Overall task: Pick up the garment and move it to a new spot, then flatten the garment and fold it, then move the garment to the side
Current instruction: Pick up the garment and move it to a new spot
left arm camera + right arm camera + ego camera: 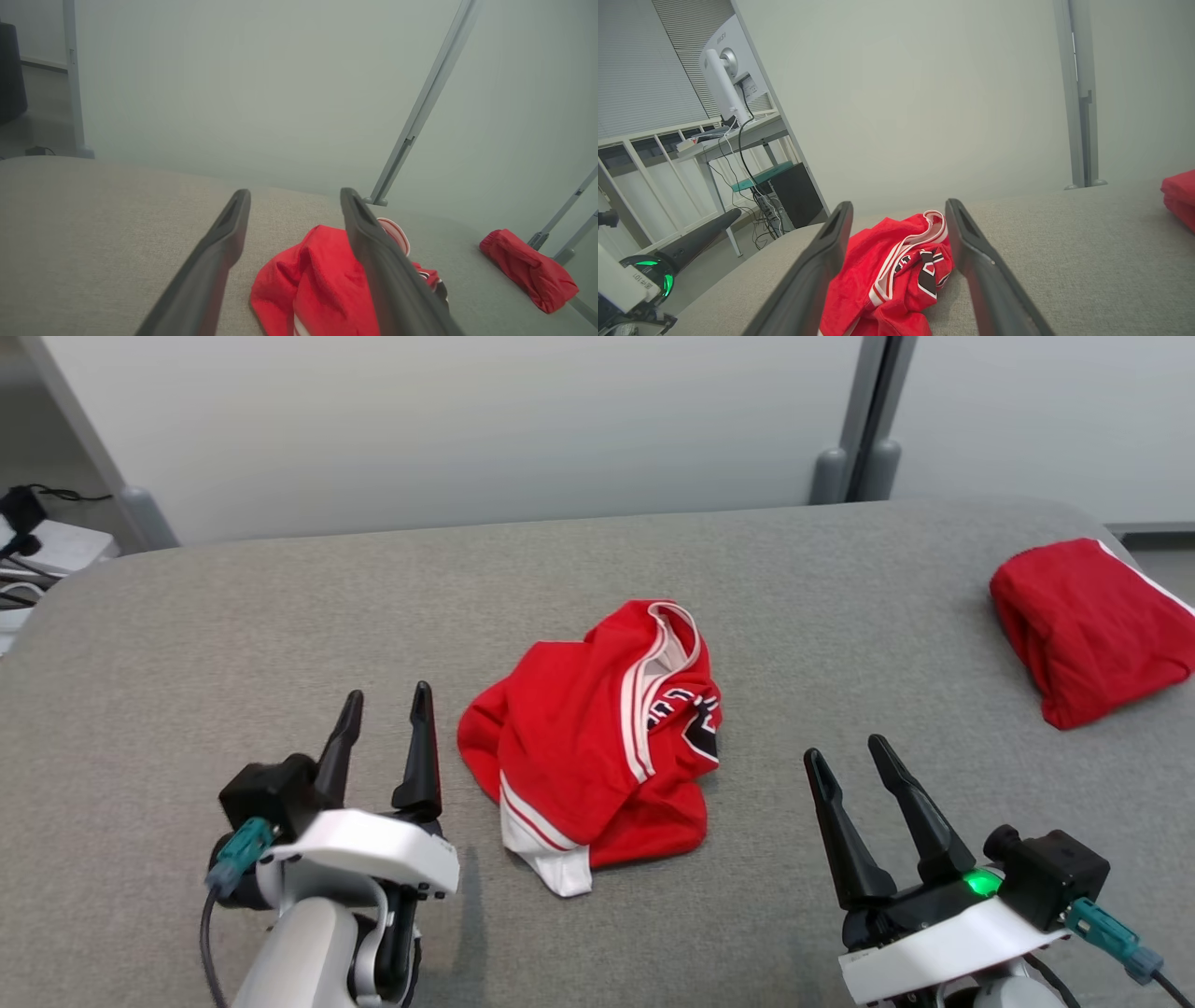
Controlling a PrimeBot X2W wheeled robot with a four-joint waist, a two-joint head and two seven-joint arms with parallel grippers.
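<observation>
The garment [597, 737] is a red jersey with white trim and a black logo, lying crumpled in the middle of the grey padded table [187, 644]. It also appears in the left wrist view as the garment [322, 284] and in the right wrist view as the garment [887, 275]. My left gripper [387, 709] hovers just left of it, open and empty. My right gripper [845, 751] is to its right, also open and empty. Neither touches the cloth. The left gripper [294, 200] has its fingers spread, as does the right gripper [899, 210].
A second red cloth [1092, 630], folded, lies at the table's far right edge. Grey partition panels with a post [864, 420] stand behind the table. A desk with a monitor [728, 70] and cables stands off the table's left side.
</observation>
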